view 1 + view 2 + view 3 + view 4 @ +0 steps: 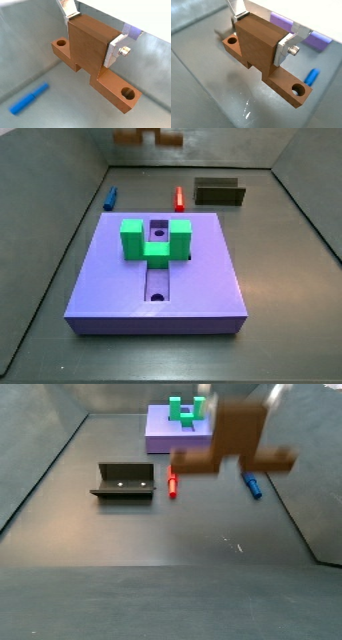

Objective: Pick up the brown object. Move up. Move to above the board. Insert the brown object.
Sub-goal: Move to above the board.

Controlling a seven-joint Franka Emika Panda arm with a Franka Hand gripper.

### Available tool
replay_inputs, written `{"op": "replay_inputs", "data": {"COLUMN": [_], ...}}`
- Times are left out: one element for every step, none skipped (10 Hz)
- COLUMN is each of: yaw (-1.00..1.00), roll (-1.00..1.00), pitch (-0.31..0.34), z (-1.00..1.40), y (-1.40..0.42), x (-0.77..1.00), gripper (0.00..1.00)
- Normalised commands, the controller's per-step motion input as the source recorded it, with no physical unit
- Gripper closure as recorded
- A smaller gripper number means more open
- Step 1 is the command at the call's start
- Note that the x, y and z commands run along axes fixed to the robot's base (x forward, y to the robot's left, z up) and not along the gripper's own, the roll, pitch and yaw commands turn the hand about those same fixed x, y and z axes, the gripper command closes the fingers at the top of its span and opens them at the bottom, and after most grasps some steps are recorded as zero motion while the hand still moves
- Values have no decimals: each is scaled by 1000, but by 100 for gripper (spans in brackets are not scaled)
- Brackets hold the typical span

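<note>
The brown object (110,87) is a wood-coloured T-shaped piece with a round hole at each end of its long bar. My gripper (93,31) is shut on its short crosspiece, with a silver finger (117,50) against each side; both wrist views show this grip (262,31). In a side view the brown object (238,439) hangs in the air, clear of the floor and looking blurred. It shows at the very top edge in a side view (150,136). The purple-blue board (201,278) lies flat with a green U-shaped block (158,240) over its groove.
The dark fixture (127,481) stands on the floor away from the board (160,439). A red peg (173,484) and a blue peg (251,485) lie on the floor to one side of the fixture. Grey walls enclose the work area (307,218).
</note>
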Motion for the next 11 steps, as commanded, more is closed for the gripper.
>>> {"op": "replay_inputs", "data": {"yaw": [9,3,-5,5,-32,-33,-10,-10,-1,6,2], "roll": [16,2,-8,15,-62,-65,-16,-62,-19,-10,-1], "pitch": [10,60,83,63,108,91,73,47,58,78,101], "z": [1400,1400,917,269,154,144,147,151,159,167,171], "y": [8,15,-1,1,-1400,-1400,-1400,-1400,-1400,-1400,-1400], "x": [-1,36,21,18,202,200,197,200,202,209,221], "gripper": [100,100,100,100,100,100,100,100,100,100,100]}}
